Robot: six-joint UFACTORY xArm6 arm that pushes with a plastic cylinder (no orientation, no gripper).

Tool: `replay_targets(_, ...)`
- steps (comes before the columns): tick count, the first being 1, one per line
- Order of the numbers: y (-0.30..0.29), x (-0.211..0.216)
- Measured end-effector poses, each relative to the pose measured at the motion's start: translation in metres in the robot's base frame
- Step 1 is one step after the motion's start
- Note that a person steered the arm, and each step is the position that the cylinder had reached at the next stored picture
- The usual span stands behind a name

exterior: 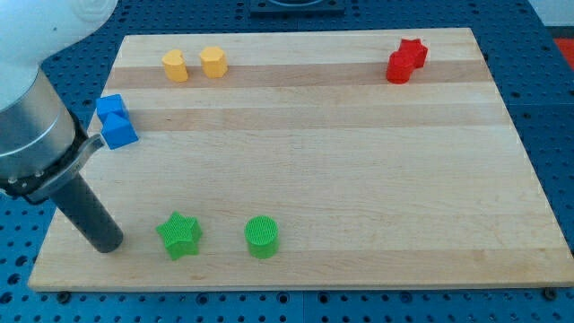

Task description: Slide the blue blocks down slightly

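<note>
In the camera view, a pale wooden board (359, 179) is seen lying on a blue perforated table (552, 117). Two blue blocks are found at the board's left edge, in its upper half: a smaller blue cube (109, 107) and, touching it just below, a larger blue triangular block. The dark straight rod is seen slanting down from the grey arm at the view's left, and my tip (109, 244) is set on the board near its lower left corner, well below the blue blocks and just left of a green star-shaped block (178, 235). No jaws are carried by the rod, so nothing is held. A green cylinder (262, 237) stands to the right of the star. Near the top edge, a yellow rounded block (175, 65) and a yellow hexagonal block (213, 62) sit side by side. Two red blocks (406, 60), touching, are seen at the upper right; the upper one is star-shaped.
</note>
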State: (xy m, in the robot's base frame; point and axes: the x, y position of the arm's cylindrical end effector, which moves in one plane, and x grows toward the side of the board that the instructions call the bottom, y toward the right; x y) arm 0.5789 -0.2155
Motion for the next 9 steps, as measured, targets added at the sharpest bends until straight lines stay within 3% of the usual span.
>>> replay_targets(2, 0.110, -0.007)
replay_targets(3, 0.083, -0.004)
replay_targets(4, 0.016, -0.022)
replay_targets(6, 0.068, -0.154)
replay_targets(7, 0.017, -0.203)
replay_targets(8, 0.001, -0.241)
replay_targets(9, -0.083, -0.245)
